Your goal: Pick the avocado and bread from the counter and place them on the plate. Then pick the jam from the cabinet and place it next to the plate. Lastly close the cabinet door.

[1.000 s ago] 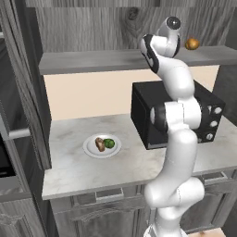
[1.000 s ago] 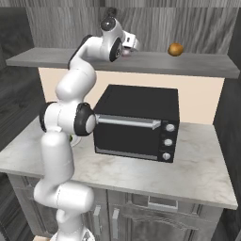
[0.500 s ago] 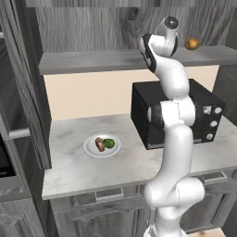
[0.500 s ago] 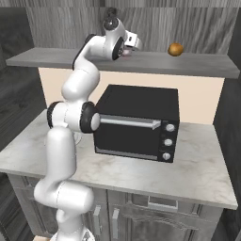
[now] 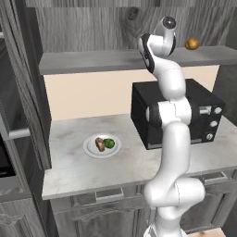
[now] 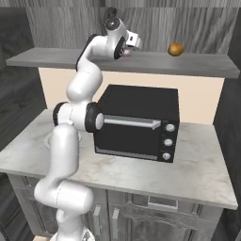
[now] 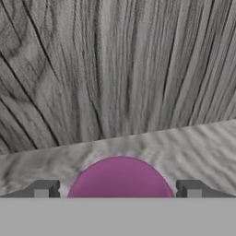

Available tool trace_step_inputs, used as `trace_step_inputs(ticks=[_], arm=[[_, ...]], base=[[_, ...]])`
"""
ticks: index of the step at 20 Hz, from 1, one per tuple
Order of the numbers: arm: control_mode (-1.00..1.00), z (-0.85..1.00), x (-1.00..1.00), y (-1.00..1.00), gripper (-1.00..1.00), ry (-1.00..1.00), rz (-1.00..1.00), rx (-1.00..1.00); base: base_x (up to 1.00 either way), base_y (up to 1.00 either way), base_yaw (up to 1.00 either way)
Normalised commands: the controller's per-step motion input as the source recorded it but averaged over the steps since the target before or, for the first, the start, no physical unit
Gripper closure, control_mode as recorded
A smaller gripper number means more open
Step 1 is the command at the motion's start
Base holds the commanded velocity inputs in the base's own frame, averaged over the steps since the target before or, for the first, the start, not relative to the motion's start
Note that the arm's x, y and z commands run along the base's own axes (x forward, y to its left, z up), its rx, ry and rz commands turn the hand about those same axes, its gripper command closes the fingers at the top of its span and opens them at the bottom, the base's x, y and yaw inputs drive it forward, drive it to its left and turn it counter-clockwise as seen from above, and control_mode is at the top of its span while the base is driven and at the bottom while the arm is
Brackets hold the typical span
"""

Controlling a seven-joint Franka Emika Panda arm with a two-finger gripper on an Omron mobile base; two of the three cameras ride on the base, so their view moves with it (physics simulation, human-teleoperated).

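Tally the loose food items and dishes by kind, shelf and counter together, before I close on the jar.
Avocado: 1
Bread: 1
Plate: 1
Jam jar: 1
Orange-brown fruit: 1
Total: 5

The cabinet [image 5: 92, 28] is dark, streaky wood. The tabletop [image 5: 78, 171] is pale, smooth stone. The plate [image 5: 90, 150] looks shiny white. The jam [image 7: 120, 179] is smooth pink. The microwave [image 6: 136, 122] is matt black.
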Motion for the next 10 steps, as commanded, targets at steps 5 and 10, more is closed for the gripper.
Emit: trace_step_inputs(ticks=[5, 10], arm=[[-1.0, -0.05, 0.09, 0.0, -1.0, 0.0, 0.0, 0.0], [-1.0, -0.07, 0.07, 0.0, -1.0, 0.0, 0.0, 0.0]], base=[[0.0, 0.0, 0.0], [0.0, 0.0, 0.0]])
